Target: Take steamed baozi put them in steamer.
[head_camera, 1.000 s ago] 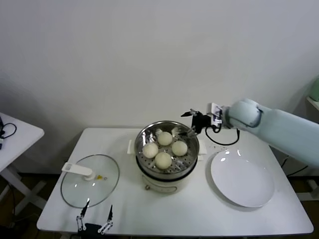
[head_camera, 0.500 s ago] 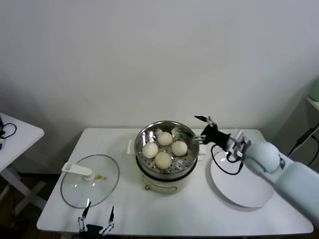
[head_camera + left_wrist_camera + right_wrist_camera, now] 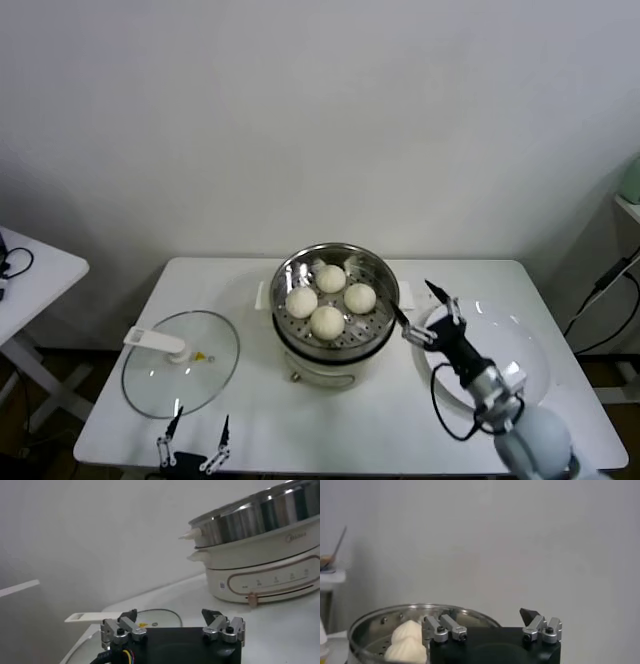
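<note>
Four steamed baozi [image 3: 330, 296] sit in the steamer [image 3: 381, 322]; my right gripper [image 3: 424, 312] hovers beside it, jaws wide, empty; my left gripper [image 3: 190, 438] waits, jaws spread.

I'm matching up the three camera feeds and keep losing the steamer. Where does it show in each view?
Head view: the steamer sits mid-table, four baozi inside, between the glass lid and the plate.
Left wrist view: steamer seen from the side, on its cream base.
Right wrist view: steamer rim low down, baozi showing above it.
Shared landmark: its shiny steel wall.
</note>
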Tool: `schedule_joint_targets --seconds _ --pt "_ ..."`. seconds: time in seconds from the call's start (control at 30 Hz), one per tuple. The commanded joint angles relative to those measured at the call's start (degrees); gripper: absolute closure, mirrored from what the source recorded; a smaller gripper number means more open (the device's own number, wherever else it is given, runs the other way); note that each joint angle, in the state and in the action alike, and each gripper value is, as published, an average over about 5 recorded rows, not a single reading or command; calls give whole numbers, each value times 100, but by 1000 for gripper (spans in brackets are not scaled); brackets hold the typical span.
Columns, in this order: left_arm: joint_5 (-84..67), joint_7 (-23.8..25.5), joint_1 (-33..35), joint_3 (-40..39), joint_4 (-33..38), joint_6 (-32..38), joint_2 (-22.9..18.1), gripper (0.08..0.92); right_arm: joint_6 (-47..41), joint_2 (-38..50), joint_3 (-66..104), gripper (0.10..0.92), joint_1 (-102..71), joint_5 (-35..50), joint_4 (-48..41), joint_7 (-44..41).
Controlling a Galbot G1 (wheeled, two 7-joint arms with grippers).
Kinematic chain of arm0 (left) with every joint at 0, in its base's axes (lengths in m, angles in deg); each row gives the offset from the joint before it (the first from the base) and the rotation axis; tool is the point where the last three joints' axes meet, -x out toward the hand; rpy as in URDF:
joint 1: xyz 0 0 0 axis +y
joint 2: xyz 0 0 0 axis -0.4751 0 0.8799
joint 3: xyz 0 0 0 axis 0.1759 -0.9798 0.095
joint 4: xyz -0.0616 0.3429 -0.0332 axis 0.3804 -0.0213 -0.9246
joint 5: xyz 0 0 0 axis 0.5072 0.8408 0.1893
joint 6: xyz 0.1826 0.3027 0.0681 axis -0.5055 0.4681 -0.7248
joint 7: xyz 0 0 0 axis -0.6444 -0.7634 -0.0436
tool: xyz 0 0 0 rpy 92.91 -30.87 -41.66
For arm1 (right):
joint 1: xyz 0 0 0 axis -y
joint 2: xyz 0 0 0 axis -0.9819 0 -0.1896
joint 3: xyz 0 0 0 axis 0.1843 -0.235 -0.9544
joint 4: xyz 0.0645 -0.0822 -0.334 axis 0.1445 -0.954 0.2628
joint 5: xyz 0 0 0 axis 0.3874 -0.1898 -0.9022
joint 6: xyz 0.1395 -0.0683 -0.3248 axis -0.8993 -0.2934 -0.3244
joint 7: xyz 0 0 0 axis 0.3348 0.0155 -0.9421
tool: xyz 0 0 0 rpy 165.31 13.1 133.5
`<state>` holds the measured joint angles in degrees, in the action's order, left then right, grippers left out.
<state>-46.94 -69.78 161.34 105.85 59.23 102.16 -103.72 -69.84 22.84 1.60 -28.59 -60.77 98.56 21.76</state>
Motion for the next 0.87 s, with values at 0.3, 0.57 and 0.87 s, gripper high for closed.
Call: schedule_joint_targets --seconds 0.3,0.57,0.87 --pt "-60 -19 86 -4 88 29 -70 177 2148 -2262 1003 203 -2624 -816 -193 -65" --pt "-62 -20 109 13 142 24 -98 177 2240 -2312 918 203 -2549 -821 -291 -68" --pt "-65 -25 123 20 148 23 -111 177 2249 -2330 879 203 -2498 -813 -293 -66"
